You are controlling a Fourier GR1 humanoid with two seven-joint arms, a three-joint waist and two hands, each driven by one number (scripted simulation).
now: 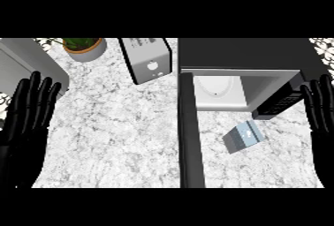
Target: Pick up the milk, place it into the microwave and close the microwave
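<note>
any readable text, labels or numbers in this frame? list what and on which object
No readable text.
Milk carton: bluish face, no legible print.
Microwave control panel: light specks for buttons, too small to read.
Toaster: a round knob and dark slots on its face, no lettering.

Counter (117, 132) mottled marble; toaster (146, 59) brushed metal.

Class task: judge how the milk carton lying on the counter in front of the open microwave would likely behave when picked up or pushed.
The milk carton looks boxy with flat faces, so it would probably slide, not roll, if pushed across the counter. It lies on its side, so tipping seems unlikely until it is stood upright. Its straight edges suggest fairly stiff walls, though a hard squeeze might dent them. Both hands are open and away from it.
</note>
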